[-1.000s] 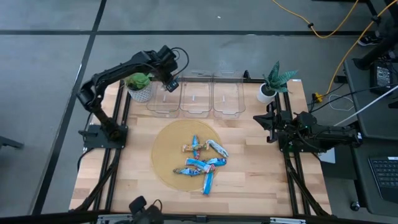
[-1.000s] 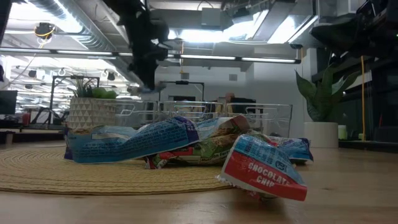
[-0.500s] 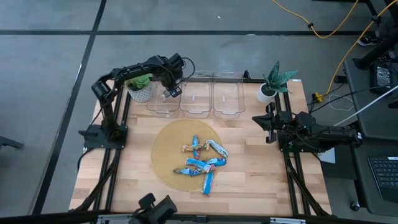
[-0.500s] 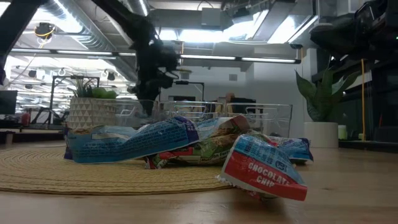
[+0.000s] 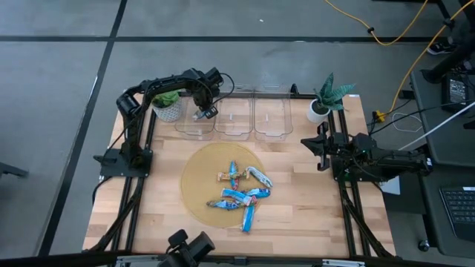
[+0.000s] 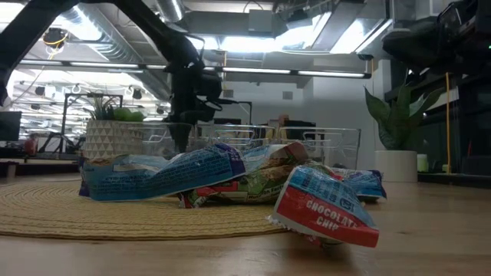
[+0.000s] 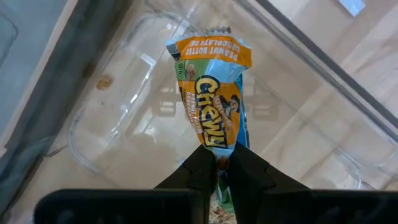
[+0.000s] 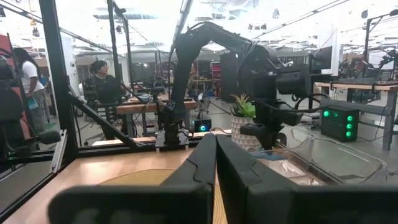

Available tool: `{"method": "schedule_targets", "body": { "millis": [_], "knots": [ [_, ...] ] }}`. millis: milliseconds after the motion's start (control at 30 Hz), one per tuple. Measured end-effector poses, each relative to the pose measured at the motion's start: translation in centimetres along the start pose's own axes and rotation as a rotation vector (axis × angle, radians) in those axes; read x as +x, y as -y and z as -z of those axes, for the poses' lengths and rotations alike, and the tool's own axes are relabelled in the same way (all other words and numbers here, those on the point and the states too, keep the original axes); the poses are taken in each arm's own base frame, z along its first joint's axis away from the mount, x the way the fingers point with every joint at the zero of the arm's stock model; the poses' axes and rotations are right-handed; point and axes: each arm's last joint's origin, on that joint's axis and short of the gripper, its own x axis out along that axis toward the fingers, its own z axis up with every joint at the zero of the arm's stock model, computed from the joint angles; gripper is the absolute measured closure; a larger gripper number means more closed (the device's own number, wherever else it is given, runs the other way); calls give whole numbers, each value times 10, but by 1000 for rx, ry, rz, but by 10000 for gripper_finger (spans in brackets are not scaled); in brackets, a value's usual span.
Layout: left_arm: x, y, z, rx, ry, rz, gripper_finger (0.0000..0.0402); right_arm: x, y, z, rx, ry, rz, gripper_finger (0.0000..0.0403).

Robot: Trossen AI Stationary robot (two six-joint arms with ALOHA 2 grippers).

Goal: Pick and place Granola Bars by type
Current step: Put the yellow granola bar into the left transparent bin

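Several blue-wrapped Granola Bars [image 5: 241,194] lie heaped on a round woven mat [image 5: 197,185] at the table's middle; the low view shows one with a red end [image 6: 322,211] nearest. My left gripper [image 7: 221,155] hangs over the leftmost clear bin [image 5: 185,126] at the far edge. It is shut on a bar with an orange and blue wrapper [image 7: 208,93]. At the table's right side my right gripper [image 5: 306,142] is shut and holds nothing. My left gripper pinches one end of the orange and blue bar [image 7: 217,144] between its two fingers. The fingers point down from above. The bar hangs below them inside the leftmost bin's walls. I cannot tell whether its lower end [image 7: 208,46] touches the bin's floor.
Two more clear bins [image 5: 234,119] [image 5: 271,119] stand in a row to the right of the first. One potted plant [image 5: 167,104] stands at the far left beside the bins, another [image 5: 326,100] at the far right. Bare wood lies around the mat.
My left gripper has come down toward the leftmost bin, shifting slightly toward the near edge, with the bar still in its shut fingers. The bar now hangs between the bin's walls.
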Motion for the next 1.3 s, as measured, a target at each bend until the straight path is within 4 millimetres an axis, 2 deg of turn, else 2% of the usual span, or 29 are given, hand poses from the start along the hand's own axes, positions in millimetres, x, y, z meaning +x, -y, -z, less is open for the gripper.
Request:
{"method": "schedule_targets", "body": {
  "millis": [200, 467, 667, 1033, 1300],
  "knots": [
    [0, -1, 0, -2, -2, -21, 350, 0, 0, 0, 0, -1, 0, 386],
    [0, -2, 1, 0, -11, -57, 297, 0, 0, 0, 0, -1, 0, 386],
    [-9, 2, 5, 5, -20, -43, 272, 0, 0, 0, 0, -1, 0, 386],
    [-51, 23, 12, 37, 106, -43, 272, 0, 0, 1, -1, -9, 1, 386],
    [-95, 47, 26, 93, 241, -30, 276, 0, 0, 1, -1, -9, 0, 386]
  ]
}}
